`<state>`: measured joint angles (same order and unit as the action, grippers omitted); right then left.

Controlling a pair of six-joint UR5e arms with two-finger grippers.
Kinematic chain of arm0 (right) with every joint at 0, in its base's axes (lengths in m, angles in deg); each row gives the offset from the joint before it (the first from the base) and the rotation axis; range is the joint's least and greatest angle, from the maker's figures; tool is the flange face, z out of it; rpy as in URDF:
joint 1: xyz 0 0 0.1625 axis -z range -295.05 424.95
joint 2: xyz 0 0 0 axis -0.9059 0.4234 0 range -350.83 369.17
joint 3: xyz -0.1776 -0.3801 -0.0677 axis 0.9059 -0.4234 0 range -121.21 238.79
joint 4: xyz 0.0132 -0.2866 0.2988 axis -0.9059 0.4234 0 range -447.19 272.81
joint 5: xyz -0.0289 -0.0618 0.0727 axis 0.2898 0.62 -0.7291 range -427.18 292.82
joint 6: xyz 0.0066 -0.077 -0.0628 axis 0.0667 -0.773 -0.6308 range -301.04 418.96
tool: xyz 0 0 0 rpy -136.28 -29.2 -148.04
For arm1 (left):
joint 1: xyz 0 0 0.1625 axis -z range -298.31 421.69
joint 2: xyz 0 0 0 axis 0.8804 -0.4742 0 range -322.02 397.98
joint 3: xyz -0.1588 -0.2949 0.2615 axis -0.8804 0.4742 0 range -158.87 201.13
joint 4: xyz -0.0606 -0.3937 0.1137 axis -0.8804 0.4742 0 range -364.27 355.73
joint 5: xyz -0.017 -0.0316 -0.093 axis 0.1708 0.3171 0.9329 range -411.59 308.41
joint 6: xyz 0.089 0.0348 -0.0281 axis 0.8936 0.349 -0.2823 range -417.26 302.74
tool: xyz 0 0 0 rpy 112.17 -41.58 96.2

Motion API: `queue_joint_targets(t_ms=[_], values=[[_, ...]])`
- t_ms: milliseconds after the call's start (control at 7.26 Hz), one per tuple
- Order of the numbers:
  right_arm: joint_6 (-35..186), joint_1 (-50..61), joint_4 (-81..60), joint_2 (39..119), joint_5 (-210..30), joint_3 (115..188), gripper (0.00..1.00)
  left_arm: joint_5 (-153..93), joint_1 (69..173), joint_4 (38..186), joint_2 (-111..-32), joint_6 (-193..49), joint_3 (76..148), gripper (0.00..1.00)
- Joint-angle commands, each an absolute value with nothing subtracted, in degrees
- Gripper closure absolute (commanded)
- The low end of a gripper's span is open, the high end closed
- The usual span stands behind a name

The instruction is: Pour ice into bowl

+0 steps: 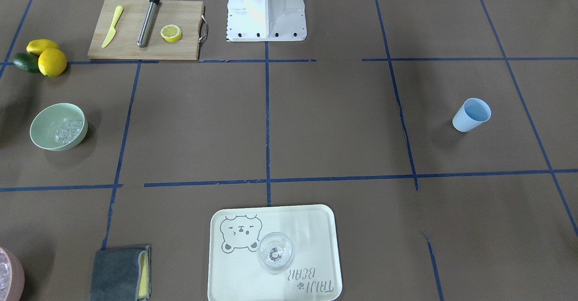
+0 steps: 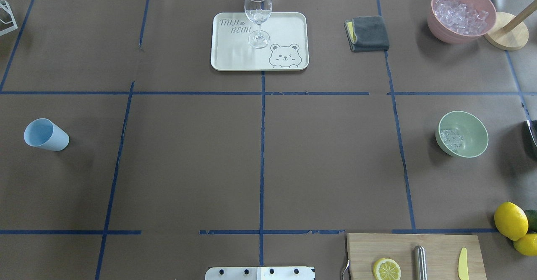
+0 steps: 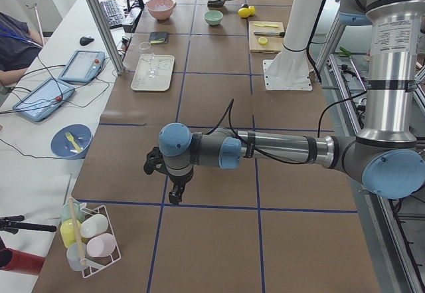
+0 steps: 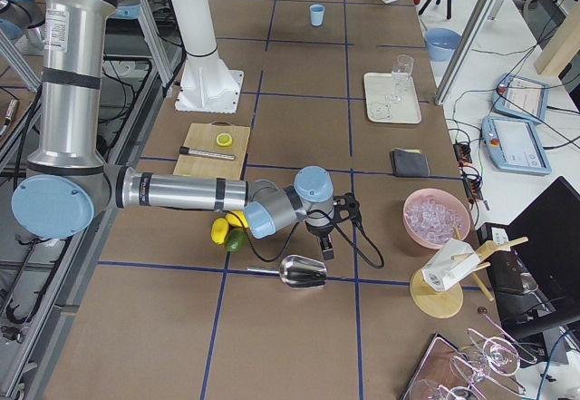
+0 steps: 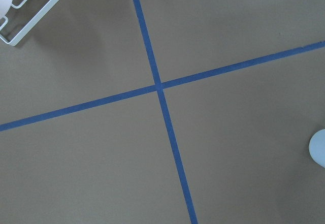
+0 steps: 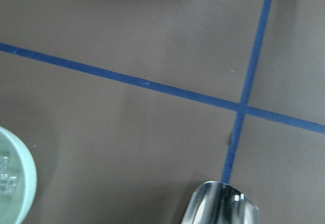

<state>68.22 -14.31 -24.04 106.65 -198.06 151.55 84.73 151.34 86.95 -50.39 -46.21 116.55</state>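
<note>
The pale mint-green bowl (image 1: 45, 125) stands on the table with the ice (image 1: 68, 131), small clear cubes, inside it. From overhead the bowl (image 2: 472, 131) sits at the right, the ice (image 2: 451, 139) against its left wall. Its rim (image 6: 20, 183) shows at the lower left of the right wrist view. My right gripper (image 4: 326, 248) hangs fingers-down near a metal scoop (image 4: 304, 271) that lies on the table; I cannot tell whether it is open or shut. My left gripper (image 3: 174, 196) points down far from the bowl, and its state cannot be told either.
A light blue cup (image 2: 45, 134) stands at the left. A tray (image 2: 235, 57) holds a wine glass (image 2: 257, 15). A pink container (image 2: 461, 13) of ice-like pieces, a grey cloth (image 2: 369, 33), a cutting board (image 2: 440, 250) and lemons (image 2: 511, 220) occupy the right side.
</note>
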Motion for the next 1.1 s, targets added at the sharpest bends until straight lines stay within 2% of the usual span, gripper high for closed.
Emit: queue_joint_targets(t_ms=[0, 138, 551, 964], values=[[61.34, -20.20, -10.97, 106.38, -197.97, 155.88, 0.00, 84.73, 151.34, 86.88, -50.35, -46.19, 116.49, 0.00], [58.02, -22.04, -6.90, 106.37, -197.88, 157.83, 0.00, 84.73, 151.34, 86.96, -50.35, -46.19, 116.58, 0.00], [56.41, -22.68, -1.08, 107.60, -194.80, 157.67, 0.00, 84.73, 151.34, 86.44, -50.35, -46.28, 116.58, 0.00], [56.23, -22.68, 2.19, 108.39, -197.77, 157.85, 0.00, 84.73, 151.34, 87.05, -50.18, -46.19, 113.25, 0.00]])
